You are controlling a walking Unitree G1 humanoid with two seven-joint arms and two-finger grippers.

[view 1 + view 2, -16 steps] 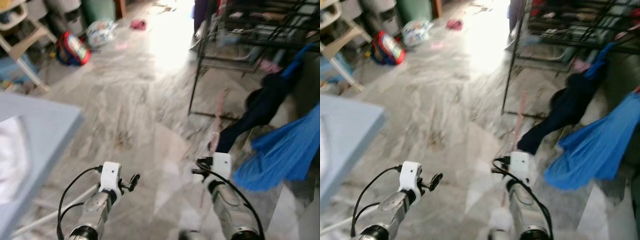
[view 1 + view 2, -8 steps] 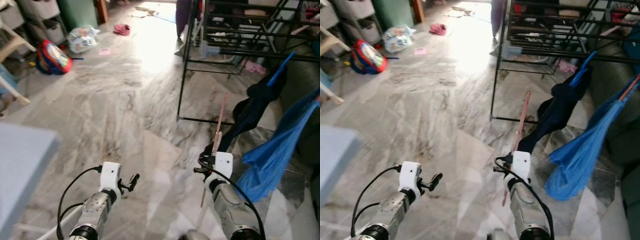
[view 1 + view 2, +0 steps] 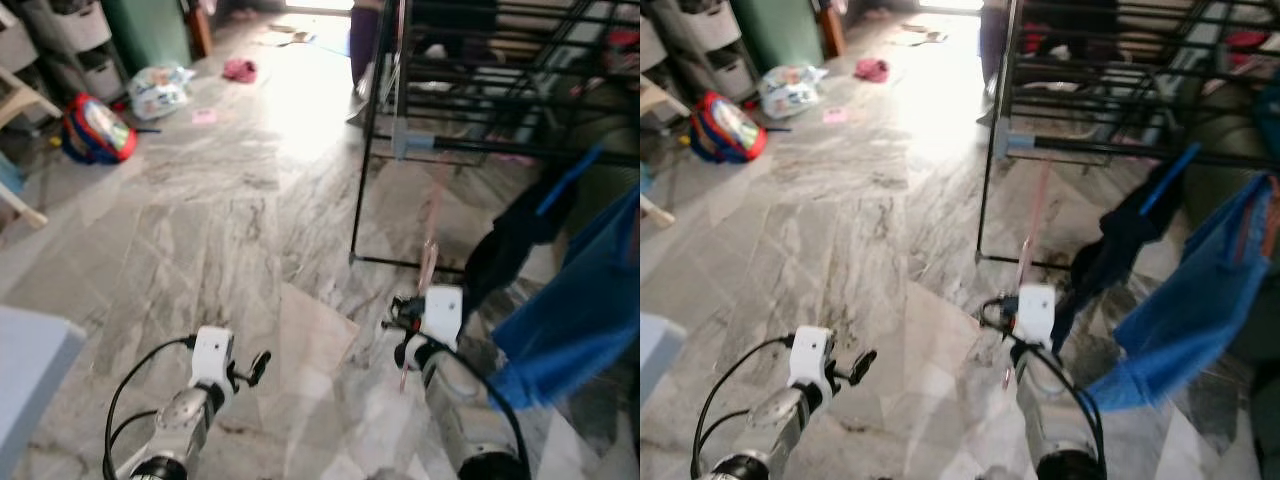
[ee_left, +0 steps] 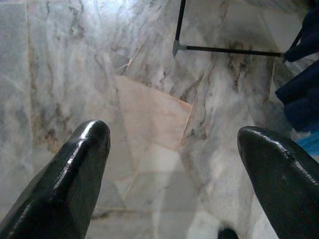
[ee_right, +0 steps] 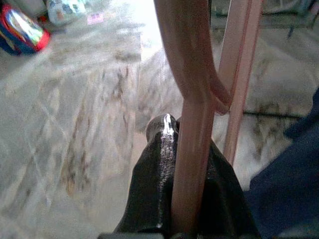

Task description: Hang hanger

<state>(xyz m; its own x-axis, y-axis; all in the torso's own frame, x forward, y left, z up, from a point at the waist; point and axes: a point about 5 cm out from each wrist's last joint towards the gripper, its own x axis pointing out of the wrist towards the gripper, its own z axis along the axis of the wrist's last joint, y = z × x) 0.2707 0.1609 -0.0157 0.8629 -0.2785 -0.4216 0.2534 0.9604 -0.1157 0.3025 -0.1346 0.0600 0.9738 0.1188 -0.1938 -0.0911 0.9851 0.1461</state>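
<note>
My right gripper [image 5: 192, 132] is shut on a pink hanger [image 5: 192, 89], whose thin pink bar [image 3: 432, 225] rises in front of the right wrist [image 3: 440, 315] in the eye views. Beyond it stands a black metal drying rack [image 3: 480, 90] with horizontal rails; a dark garment [image 3: 510, 250] and a blue cloth [image 3: 580, 310] hang from its right side. My left gripper [image 4: 174, 164] is open above the marble floor, low on the left [image 3: 255, 365], with nothing between its fingers.
Marble floor [image 3: 220, 230] stretches ahead. A red and blue backpack [image 3: 92, 128], a plastic bag [image 3: 160, 88] and storage drawers [image 3: 80, 40] lie at the far left. A pale blue table corner [image 3: 25, 370] sits at the near left.
The camera has swung and moved closer to the drying rack; the blue table has slid out to the left. My right gripper still holds the pink hanger, now raised nearer the rack.
</note>
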